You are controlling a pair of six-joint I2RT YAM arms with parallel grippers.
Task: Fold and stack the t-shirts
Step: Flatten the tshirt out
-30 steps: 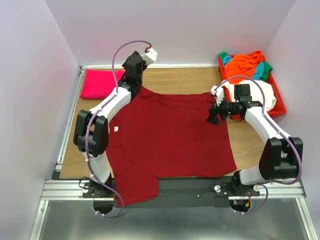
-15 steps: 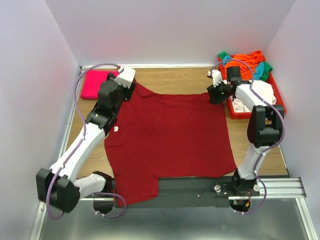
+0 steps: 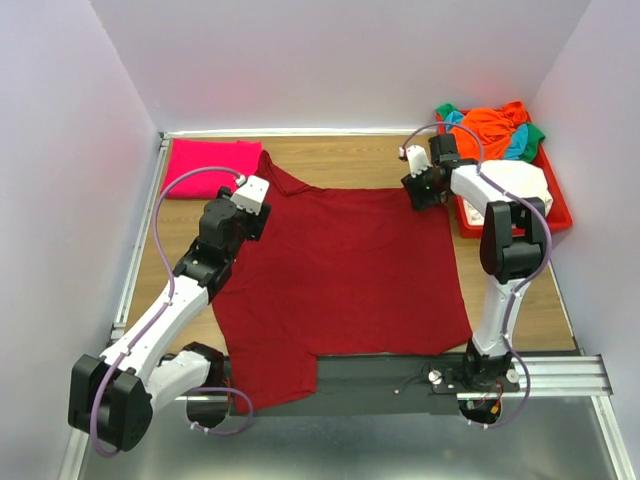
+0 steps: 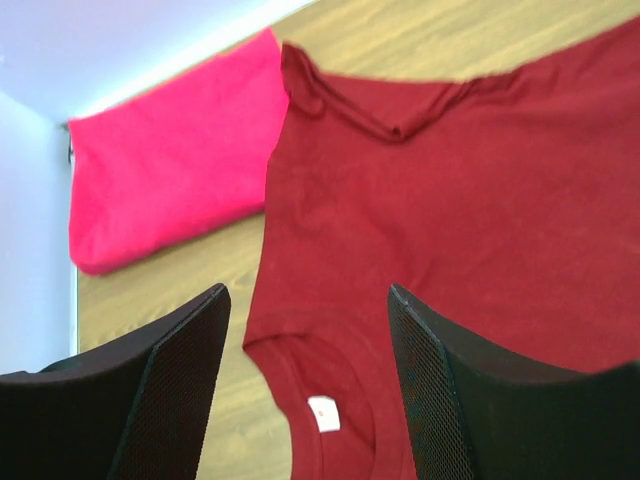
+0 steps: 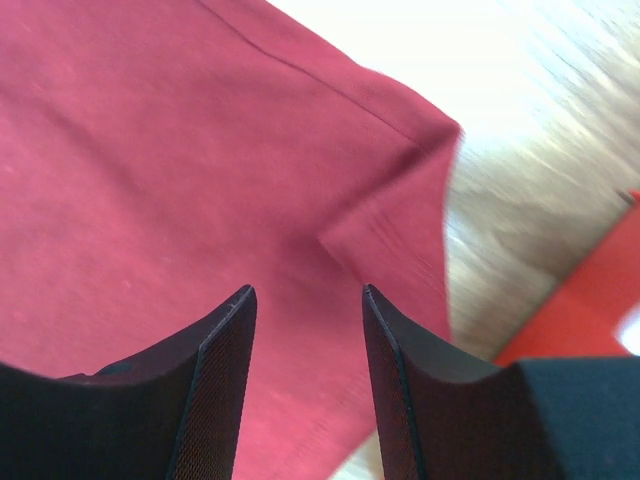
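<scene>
**Q:** What has changed, seen from above?

**A:** A second ago my left gripper (image 3: 240, 212) was stretched out at the far sleeve of the maroon t-shirt (image 3: 340, 270). Now it is drawn back over the neck side. That sleeve lies spread flat ahead of it, with its tip just beside the folded pink t-shirt (image 3: 205, 165). My right gripper (image 3: 417, 190) has moved farther out to the far hem corner. The red tray (image 3: 560, 215), with the orange t-shirt (image 3: 495, 125) heaped in it, is just to its right.

**Q:** What does that mean for the task?

**A:** I judge the spreading is nearly finished, and no fold has been started yet.

**Q:** And the left wrist view?

**A:** My left gripper (image 4: 305, 300) is spread wide and carries nothing. The maroon t-shirt (image 4: 480, 220) lies below and ahead of it. The collar, with its white tag (image 4: 322, 413), sits between my fingers. The pink t-shirt (image 4: 170, 170) is ahead, out past my left finger.

**Q:** And the right wrist view?

**A:** My right gripper (image 5: 305, 295) has its jaws partly apart with nothing pinched between them. The maroon t-shirt (image 5: 150, 150) fills the space under and ahead of the fingers. Its hem corner, with a small crease, is just ahead and to the right. Beyond the corner is the bare table (image 5: 520, 180), and the red tray (image 5: 590, 290) is off to the right. I cannot tell whether my fingertips touch the cloth.
</scene>
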